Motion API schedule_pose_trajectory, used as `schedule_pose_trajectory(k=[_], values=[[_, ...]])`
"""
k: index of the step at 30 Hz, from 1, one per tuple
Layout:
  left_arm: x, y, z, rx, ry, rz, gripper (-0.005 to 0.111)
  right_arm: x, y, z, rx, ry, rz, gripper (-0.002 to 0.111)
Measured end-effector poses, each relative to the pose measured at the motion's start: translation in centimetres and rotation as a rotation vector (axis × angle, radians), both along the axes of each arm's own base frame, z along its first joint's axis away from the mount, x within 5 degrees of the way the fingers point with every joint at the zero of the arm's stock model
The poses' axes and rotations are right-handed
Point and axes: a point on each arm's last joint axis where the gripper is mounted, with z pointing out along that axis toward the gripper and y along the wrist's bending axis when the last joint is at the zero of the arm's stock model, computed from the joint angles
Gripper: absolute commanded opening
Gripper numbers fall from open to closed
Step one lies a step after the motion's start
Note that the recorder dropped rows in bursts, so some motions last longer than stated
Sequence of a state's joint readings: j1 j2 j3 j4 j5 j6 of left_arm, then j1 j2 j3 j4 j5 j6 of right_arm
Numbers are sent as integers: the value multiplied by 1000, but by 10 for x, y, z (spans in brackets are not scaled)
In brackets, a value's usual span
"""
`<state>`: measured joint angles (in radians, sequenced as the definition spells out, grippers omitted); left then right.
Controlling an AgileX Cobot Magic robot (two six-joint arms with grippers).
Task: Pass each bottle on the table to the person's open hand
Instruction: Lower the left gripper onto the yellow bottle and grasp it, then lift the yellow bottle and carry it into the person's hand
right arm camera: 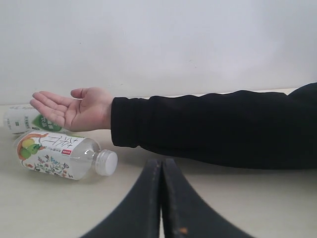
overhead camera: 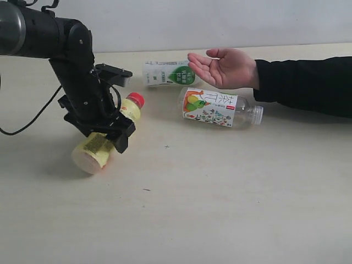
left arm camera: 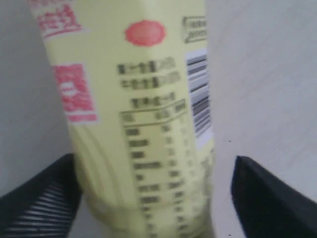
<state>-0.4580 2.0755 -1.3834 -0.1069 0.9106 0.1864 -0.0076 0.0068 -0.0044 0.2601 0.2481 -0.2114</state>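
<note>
Yellow bottle (left arm camera: 148,114) lying on its side between left gripper (left arm camera: 156,168) fingers (left arm camera: 44,203); one finger touching, other just apart. Label blurred, barcode visible. Pale table (left arm camera: 267,74) behind.

Plenty of bare surface (overhead camera: 220,209) in the foreground, easy passage there. Up at the open hand (overhead camera: 225,67) it's tighter: the fruit-label bottle (overhead camera: 217,108) lies just in front, and the leaf-label bottle (overhead camera: 168,73) lies right beside it.

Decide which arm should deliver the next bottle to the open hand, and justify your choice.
Left. The left gripper straddles the yellow bottle, while the right gripper is shut and empty.
</note>
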Motion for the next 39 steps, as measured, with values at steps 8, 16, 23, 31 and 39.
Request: schedule_pose_trajectory(k=[8, 16, 23, 31, 39], values=[[0, 0, 0, -2, 5, 5, 0, 0, 0, 0, 0, 0, 0, 0], [-7, 0, 20, -25, 24, 17, 0, 0, 0, 0, 0, 0, 0, 0], [-19, -3, 71, -156, -33, 58, 0, 0, 0, 0, 0, 0, 0, 0], [-60, -37, 139, -417, -79, 58, 0, 0, 0, 0, 0, 0, 0, 0], [-79, -100, 153, -643, -210, 300, 0, 0, 0, 0, 0, 0, 0, 0]])
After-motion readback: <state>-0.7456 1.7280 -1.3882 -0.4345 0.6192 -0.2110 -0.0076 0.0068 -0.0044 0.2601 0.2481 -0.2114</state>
